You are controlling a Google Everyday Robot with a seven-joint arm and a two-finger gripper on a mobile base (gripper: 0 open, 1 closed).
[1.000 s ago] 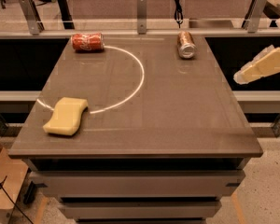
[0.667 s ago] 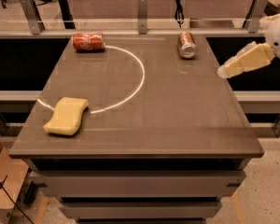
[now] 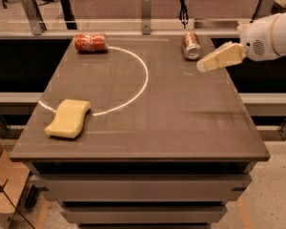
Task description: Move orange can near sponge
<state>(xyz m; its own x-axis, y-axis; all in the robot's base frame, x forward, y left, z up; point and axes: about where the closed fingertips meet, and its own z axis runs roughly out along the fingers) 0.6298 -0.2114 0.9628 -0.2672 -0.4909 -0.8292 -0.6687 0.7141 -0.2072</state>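
Note:
The orange can lies on its side at the far right of the brown table, silver top facing the front. The pale yellow wavy sponge lies flat near the table's front left. My gripper reaches in from the right on a white arm. It hovers just in front and to the right of the orange can, apart from it, and holds nothing.
A red cola can lies on its side at the far left. A white arc line curves across the tabletop. A railing with metal posts runs behind the table. A cardboard box stands on the floor at the left.
My gripper has moved left and inward from beyond the table's right edge, over the tabletop toward the orange can. The cans and the sponge have not moved.

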